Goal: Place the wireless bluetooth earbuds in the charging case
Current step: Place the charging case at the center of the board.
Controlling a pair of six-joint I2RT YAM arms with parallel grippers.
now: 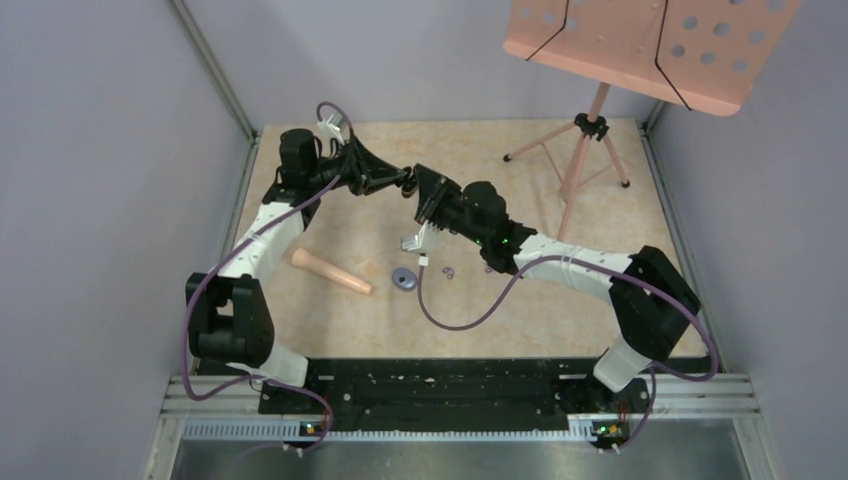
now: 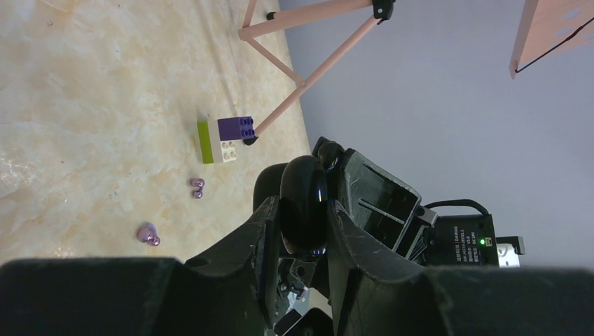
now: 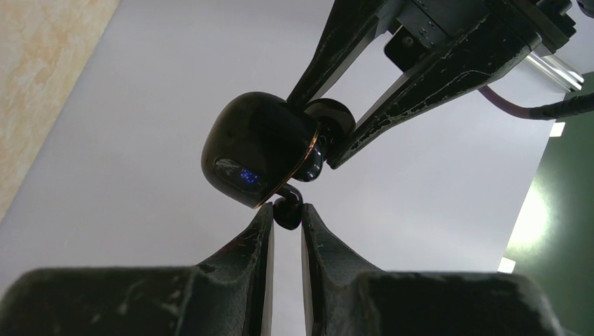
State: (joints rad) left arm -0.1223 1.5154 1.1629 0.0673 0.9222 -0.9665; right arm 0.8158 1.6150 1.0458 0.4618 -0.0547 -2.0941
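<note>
My left gripper (image 1: 400,182) is raised above the back of the table, shut on a glossy black charging case (image 2: 302,203). The case (image 3: 259,148) shows a small blue light in the right wrist view. My right gripper (image 1: 425,205) meets it from the right, shut on a tiny black earbud (image 3: 288,212) that touches the case's lower edge. Whether a second black bud sits in the case I cannot tell. Two pale purple earbuds (image 2: 197,187) (image 2: 148,234) lie on the table, and one also shows from above (image 1: 448,271).
A purple-and-yellow block (image 2: 225,138) stands by a foot of the pink music stand (image 1: 588,130). A peach cone-shaped peg (image 1: 332,272) and a grey-blue disc (image 1: 404,278) lie on the beige table under the grippers. Grey walls close in on three sides.
</note>
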